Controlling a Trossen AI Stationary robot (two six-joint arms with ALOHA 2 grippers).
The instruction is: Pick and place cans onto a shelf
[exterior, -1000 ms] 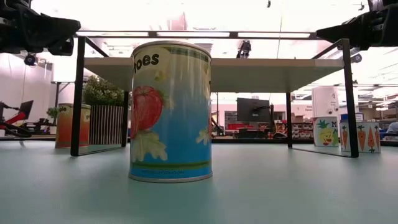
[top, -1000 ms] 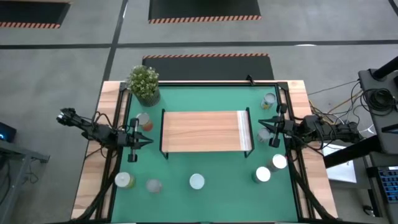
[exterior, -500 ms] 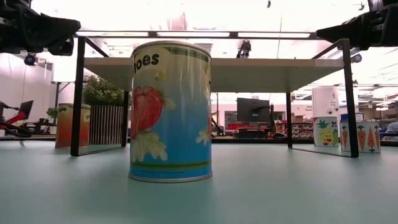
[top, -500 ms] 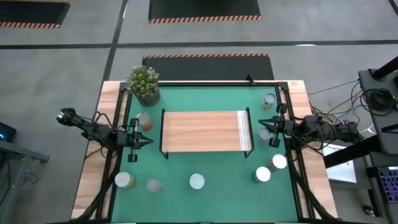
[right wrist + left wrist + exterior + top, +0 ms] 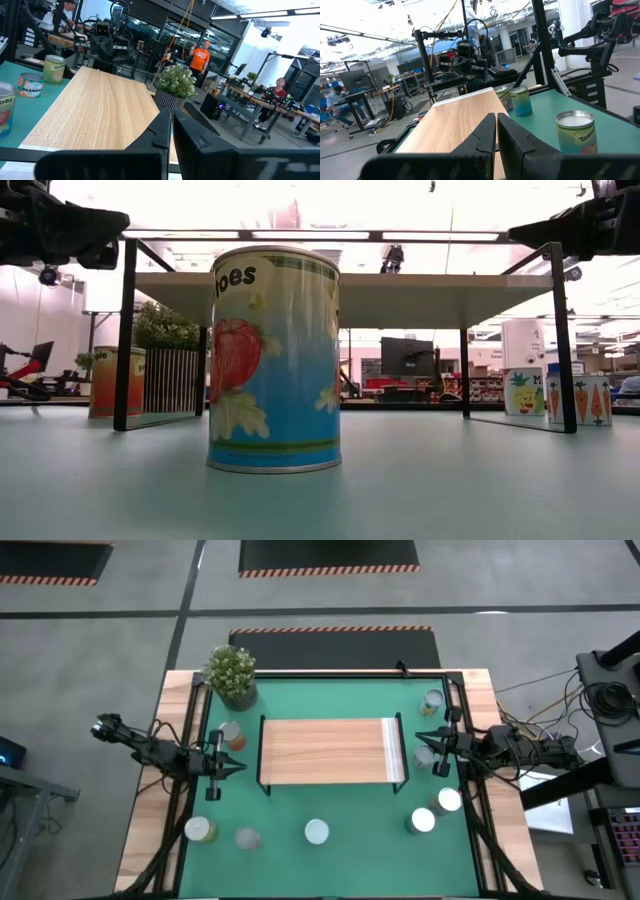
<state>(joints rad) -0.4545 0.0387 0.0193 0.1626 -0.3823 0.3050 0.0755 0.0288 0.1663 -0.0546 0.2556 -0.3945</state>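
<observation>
Two arms flank shelf [image 5: 325, 750] at table [image 5: 290, 830] centre; left end effector [image 5: 222, 766] fingers together; right end effector [image 5: 432, 750] fingers together; cans [image 5: 317, 831] scattered around shelf, none on top.

The surface [image 5: 330, 810], covered by a green mat, carries the shelf [image 5: 325, 750] at its middle, a potted plant [image 5: 232, 675] at one far corner, and cans [image 5: 316, 831] along its edges.

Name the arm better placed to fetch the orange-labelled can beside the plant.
Left. The left gripper hangs empty, fingers nearly shut, just off the shelf's left end, next to that can. The right gripper waits past the shelf's far end.
</observation>
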